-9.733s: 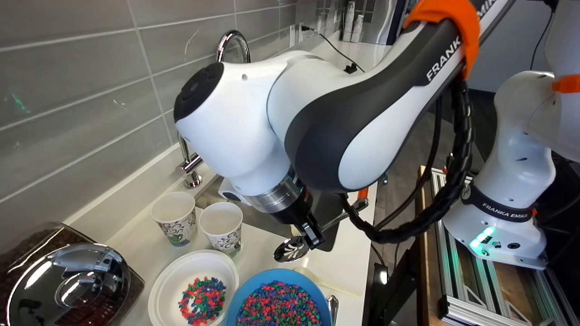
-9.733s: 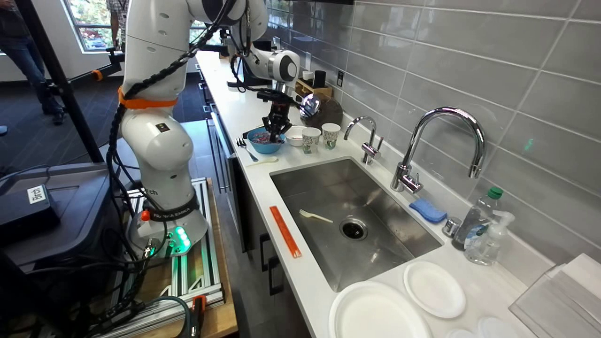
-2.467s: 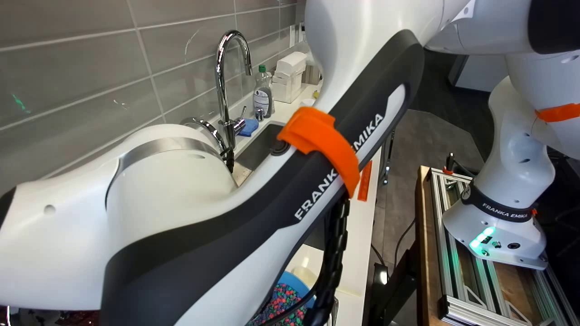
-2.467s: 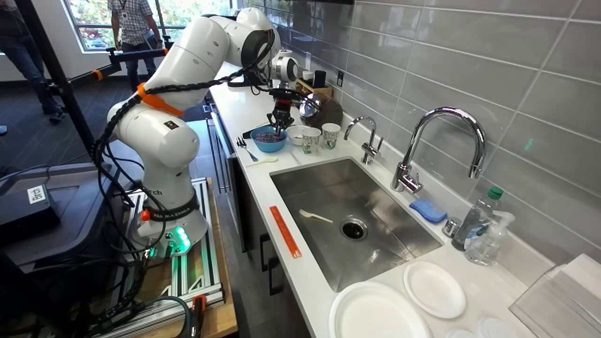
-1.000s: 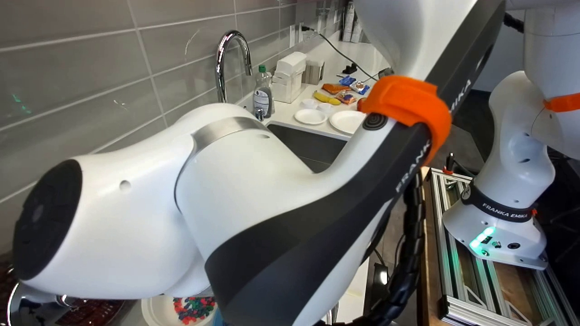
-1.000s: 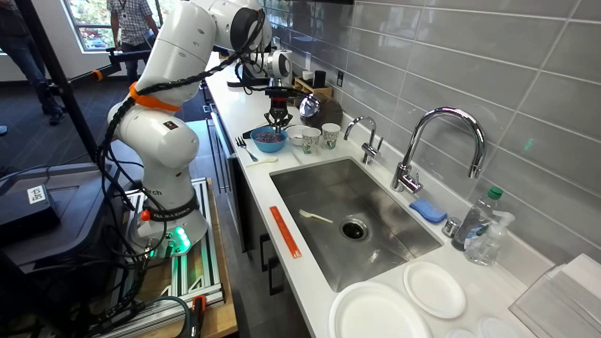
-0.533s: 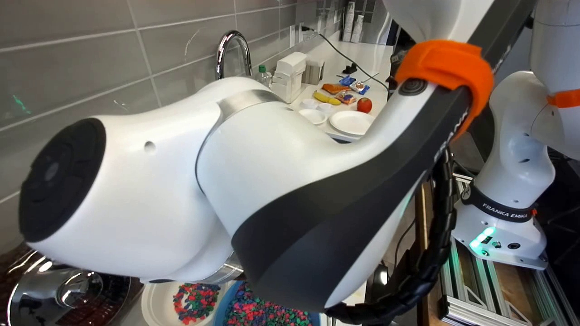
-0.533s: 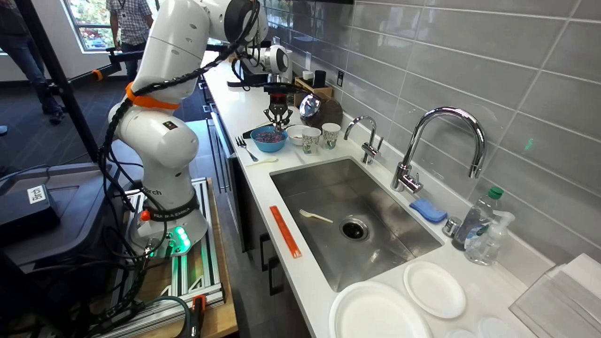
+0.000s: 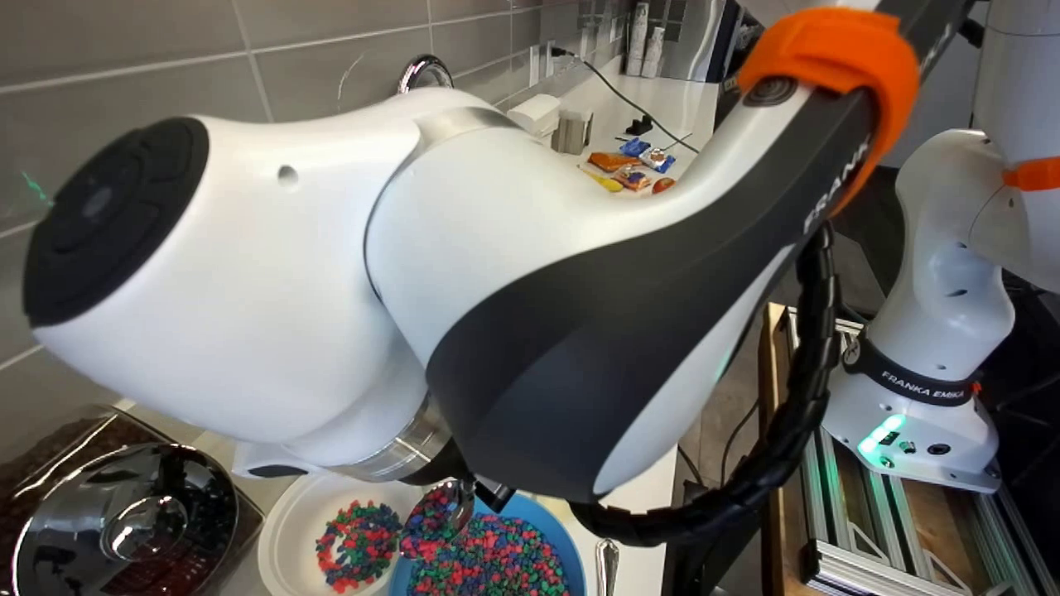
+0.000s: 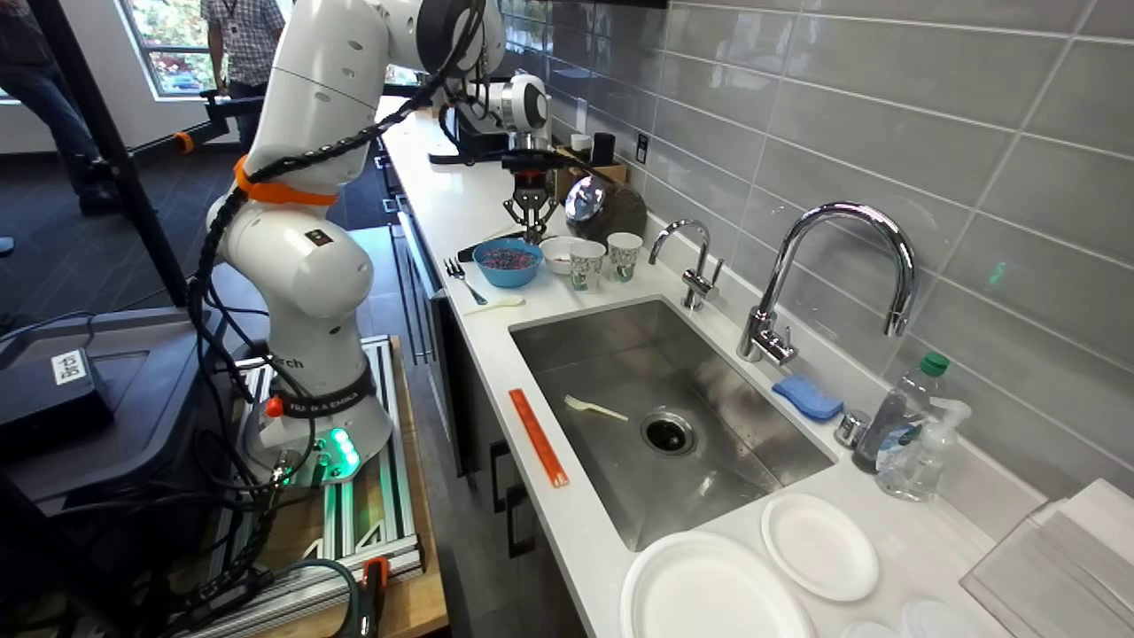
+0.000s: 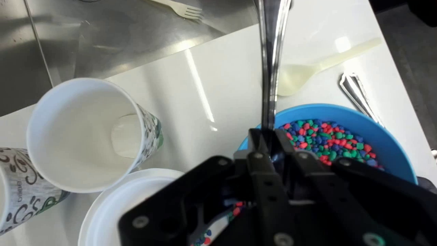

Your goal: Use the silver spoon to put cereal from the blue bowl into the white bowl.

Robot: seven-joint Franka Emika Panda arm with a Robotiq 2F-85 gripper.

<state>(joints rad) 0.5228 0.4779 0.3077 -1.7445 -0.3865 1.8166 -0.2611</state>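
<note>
My gripper is shut on the silver spoon, whose handle sticks up between the fingertips in the wrist view. In an exterior view the spoon's bowl hangs where the blue bowl meets the white bowl. Coloured pieces show inside the spoon; some may be reflections. Cereal fills much of the blue bowl, and a smaller ring-shaped patch lies in the white bowl. The fingers partly cover both bowls in the wrist view.
Two patterned cups stand beside the white bowl, by the sink. A pale plastic spoon and a metal handle lie near the blue bowl. A chrome-lidded jar stands behind the white bowl.
Over the last second the arm has risen, and the spoon's bowl has come into sight above the bowls. The gripper has shifted slightly toward the white bowl, still holding the spoon.
</note>
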